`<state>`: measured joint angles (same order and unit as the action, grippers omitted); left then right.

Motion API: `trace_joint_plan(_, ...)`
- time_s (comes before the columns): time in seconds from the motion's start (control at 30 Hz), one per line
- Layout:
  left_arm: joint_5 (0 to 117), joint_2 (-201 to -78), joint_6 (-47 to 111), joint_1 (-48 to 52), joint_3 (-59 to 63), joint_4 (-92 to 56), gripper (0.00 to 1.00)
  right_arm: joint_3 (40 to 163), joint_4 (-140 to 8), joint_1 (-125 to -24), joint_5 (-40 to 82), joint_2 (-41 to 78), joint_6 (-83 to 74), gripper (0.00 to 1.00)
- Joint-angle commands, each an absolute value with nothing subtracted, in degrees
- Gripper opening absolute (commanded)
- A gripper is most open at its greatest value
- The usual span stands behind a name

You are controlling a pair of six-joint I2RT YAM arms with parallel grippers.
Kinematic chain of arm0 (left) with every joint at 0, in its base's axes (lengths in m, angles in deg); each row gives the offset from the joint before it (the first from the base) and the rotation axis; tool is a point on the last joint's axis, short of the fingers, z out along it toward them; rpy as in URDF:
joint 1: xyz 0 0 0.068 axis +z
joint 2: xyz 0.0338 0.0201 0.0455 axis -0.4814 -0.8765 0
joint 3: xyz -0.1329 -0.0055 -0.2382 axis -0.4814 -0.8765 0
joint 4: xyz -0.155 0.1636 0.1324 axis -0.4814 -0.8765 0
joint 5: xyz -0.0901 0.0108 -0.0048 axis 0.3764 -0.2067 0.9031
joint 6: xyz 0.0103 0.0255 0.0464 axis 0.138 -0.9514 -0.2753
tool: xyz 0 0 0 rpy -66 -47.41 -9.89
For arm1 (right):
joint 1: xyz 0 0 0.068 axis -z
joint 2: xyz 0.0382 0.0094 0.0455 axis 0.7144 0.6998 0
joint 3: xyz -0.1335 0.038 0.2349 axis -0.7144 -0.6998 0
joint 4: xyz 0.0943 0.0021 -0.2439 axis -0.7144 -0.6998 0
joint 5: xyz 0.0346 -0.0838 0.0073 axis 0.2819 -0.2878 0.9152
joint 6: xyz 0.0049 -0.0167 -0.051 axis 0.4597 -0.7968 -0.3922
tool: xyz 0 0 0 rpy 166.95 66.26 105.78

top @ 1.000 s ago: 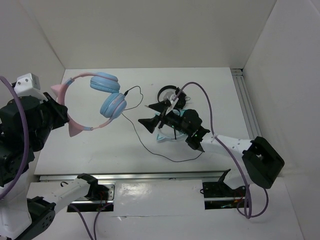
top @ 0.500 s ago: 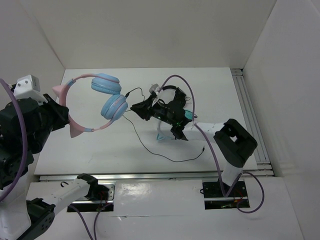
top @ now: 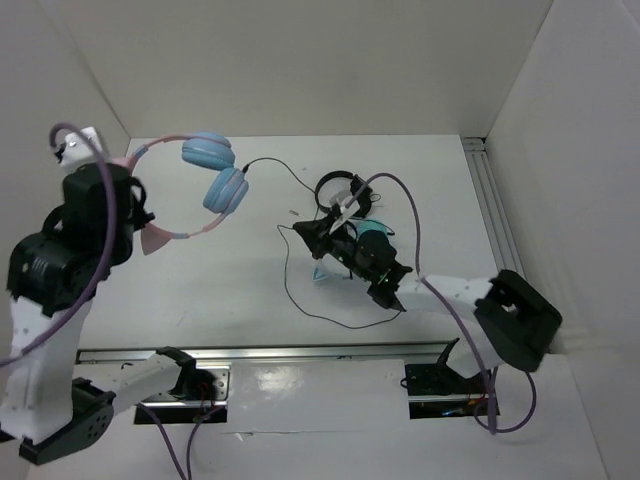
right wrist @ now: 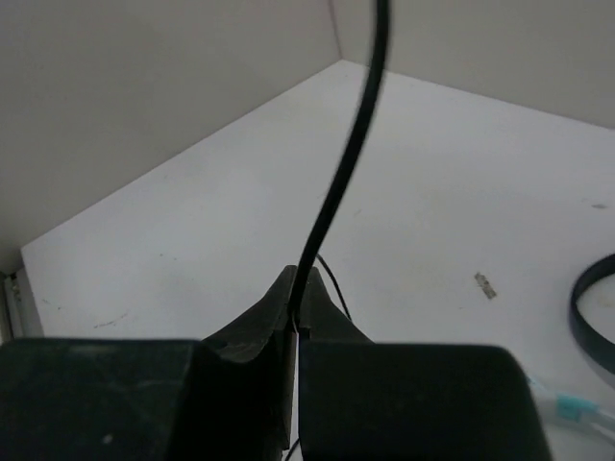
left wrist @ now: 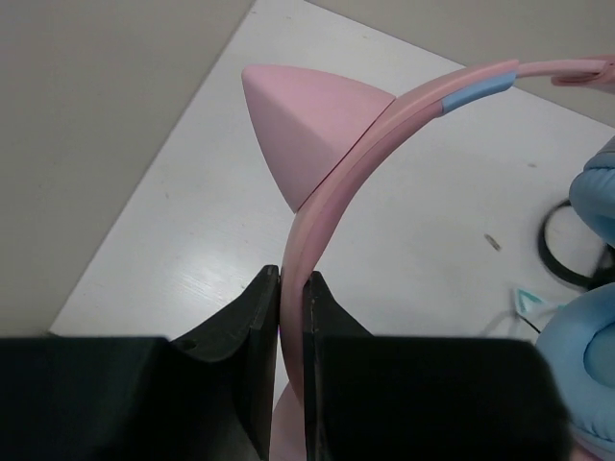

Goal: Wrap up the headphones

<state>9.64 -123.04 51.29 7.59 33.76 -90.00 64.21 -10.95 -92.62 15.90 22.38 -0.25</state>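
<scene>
The headphones (top: pixel 205 185), with pink headband and light-blue ear cups (top: pixel 227 188), hang above the table's left side. My left gripper (top: pixel 135 205) is shut on the headband (left wrist: pixel 332 192) just below a pink cat ear (left wrist: pixel 307 125); in the left wrist view the left gripper (left wrist: pixel 291 285) has the band pinched between both jaws. The thin dark cable (top: pixel 286 285) runs from the lower cup, arcs over to the right and trails in a loop on the table. My right gripper (top: pixel 299 230) is shut on this cable (right wrist: pixel 336 182), and in the right wrist view the right gripper (right wrist: pixel 299 291) pinches it at the tips.
A black pair of headphones (top: pixel 335 188) lies at mid-table behind the right arm, and a teal-cupped pair (top: pixel 325 272) lies under it. White walls enclose the table on three sides, and a rail (top: pixel 490 200) runs along the right edge.
The right gripper went from open to shut on the cable and pulled back to the right. The left arm swung, carrying the headphones a little further back.
</scene>
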Motion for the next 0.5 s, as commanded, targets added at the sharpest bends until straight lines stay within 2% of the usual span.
trace_joint_plan(0.0,-3.6,-130.0,52.0,5.7,33.2,-80.9,0.00,62.7,-21.7,-98.5,-5.0,9.8,-8.7,0.00)
trace_joint_plan(0.03,-4.4,-131.1,51.3,5.7,30.7,-80.0,0.00,62.7,-24.4,-100.9,-12.4,7.6,-9.9,0.00)
trace_joint_plan(0.17,-2.8,-135.6,45.2,4.4,26.4,-75.0,0.00,64.9,-36.0,-103.8,-21.1,-0.8,-15.1,0.00)
trace_joint_plan(0.3,5.6,-137.1,35.2,0.4,22.3,-69.7,0.00,68.9,-45.2,-105.6,-23.3,-6.0,-17.5,0.00)
trace_joint_plan(0.4,8.8,-133.5,28.4,-4.1,17.7,-65.3,0.00,71.2,-52.8,-106.7,-23.3,-7.2,-19.8,0.00)
trace_joint_plan(0.47,15.9,-129.7,22.9,-8.6,13.5,-62.8,0.00,73.8,-58.2,-106.7,-22.4,-7.2,-21.5,0.00)
